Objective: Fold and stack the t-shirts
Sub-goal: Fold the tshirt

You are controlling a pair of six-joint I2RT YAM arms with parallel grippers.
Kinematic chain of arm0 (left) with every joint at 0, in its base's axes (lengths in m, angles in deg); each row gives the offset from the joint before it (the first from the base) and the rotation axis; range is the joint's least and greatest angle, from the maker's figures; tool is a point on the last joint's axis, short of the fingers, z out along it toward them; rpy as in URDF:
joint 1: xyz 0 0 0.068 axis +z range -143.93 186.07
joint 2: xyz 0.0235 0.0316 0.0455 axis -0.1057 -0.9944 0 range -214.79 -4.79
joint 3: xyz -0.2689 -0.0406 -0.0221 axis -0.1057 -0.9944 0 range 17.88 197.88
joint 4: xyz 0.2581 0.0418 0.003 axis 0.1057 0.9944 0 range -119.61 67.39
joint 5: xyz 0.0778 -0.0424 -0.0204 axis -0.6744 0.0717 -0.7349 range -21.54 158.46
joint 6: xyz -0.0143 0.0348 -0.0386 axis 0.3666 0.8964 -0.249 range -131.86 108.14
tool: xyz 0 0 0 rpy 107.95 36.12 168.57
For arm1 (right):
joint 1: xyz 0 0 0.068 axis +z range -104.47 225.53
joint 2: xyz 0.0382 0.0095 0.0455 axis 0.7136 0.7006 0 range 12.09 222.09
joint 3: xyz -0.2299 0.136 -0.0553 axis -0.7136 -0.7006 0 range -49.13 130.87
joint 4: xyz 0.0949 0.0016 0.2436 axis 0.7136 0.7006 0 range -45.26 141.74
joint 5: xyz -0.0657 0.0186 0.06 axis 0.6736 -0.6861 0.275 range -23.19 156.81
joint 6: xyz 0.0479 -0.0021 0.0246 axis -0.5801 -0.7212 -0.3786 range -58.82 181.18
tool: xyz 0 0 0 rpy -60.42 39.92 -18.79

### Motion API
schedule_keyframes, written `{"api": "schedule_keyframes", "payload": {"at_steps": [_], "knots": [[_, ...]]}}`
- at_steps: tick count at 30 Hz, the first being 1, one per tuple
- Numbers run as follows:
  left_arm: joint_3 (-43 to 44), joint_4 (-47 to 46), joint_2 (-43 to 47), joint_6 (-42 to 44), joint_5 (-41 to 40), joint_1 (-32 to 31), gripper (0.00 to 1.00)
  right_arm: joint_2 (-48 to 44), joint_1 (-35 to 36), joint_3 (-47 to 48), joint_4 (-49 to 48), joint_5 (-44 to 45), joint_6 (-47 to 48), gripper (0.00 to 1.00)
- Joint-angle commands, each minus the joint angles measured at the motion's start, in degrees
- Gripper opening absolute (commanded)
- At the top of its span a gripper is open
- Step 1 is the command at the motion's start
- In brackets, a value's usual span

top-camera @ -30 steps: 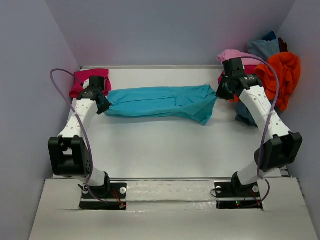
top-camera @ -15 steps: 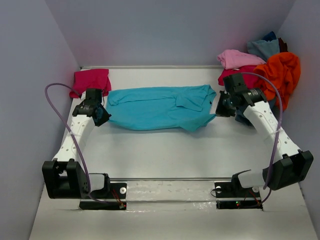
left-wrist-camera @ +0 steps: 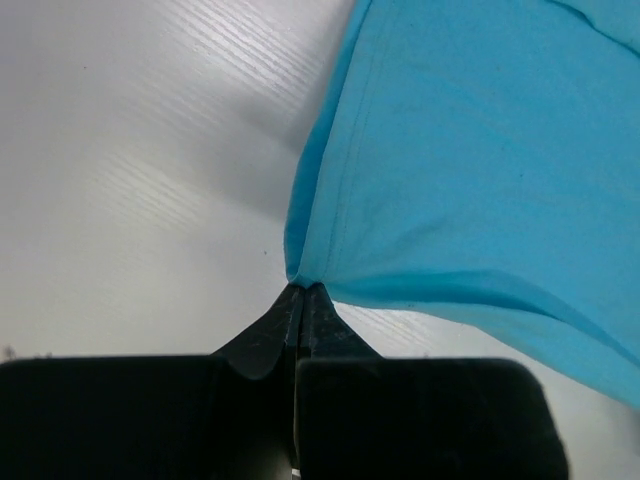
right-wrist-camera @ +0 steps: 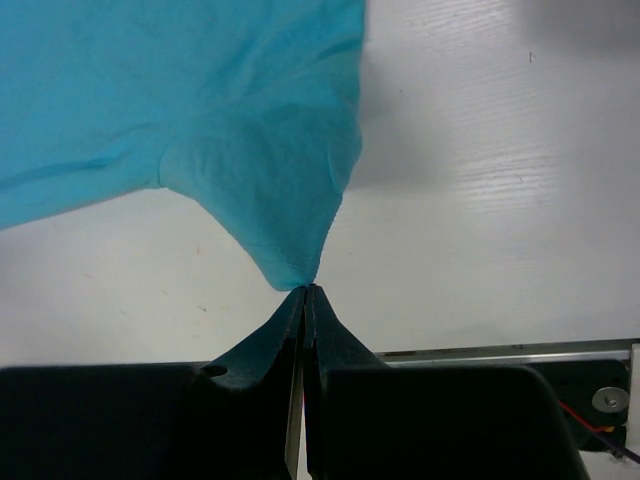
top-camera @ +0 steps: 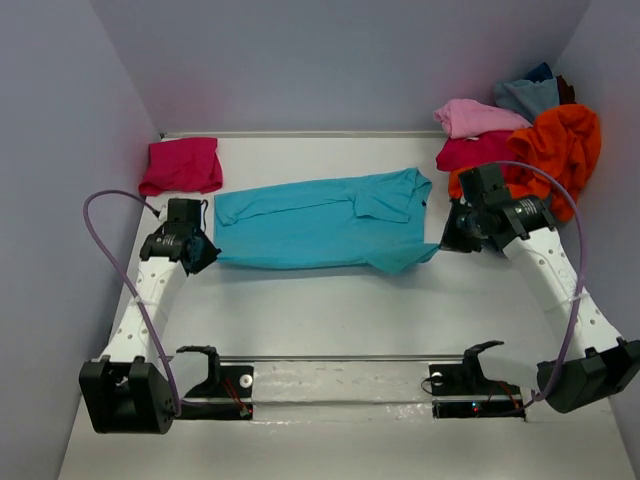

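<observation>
We hold the turquoise shirt (top-camera: 320, 225) stretched across the middle of the table (top-camera: 330, 320), its long axis running left to right between our arms, the left gripper (left-wrist-camera: 302, 290) clamped on its near left corner and the right gripper (right-wrist-camera: 305, 290) pinched on its near right one; its far edge lies away from both. A magenta shirt (top-camera: 182, 165) sits far left, the pile (top-camera: 530, 135) far right, its rear shirts half hidden; the sleeves are hard to make out

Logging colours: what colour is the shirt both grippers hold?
Bright turquoise; the shirt shows best in the top view.
</observation>
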Motion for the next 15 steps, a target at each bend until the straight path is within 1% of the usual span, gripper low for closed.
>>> {"api": "schedule_keyframes", "payload": {"at_steps": [1, 9, 15], "knots": [[-1.0, 2.3, 3.7, -0.6, -1.4, 0.3, 0.06, -3.8, 0.6, -0.8, 3.4, -0.2, -0.8, 0.07], [-1.0, 4.0, 6.3, -2.1, -2.0, 0.3, 0.06, -7.3, 0.6, 1.2, 8.2, 1.0, -1.4, 0.07], [-1.0, 4.7, 7.3, -2.0, -1.9, 0.9, 0.06, -8.9, 0.6, 1.4, 10.1, 1.1, -1.8, 0.07]]}}
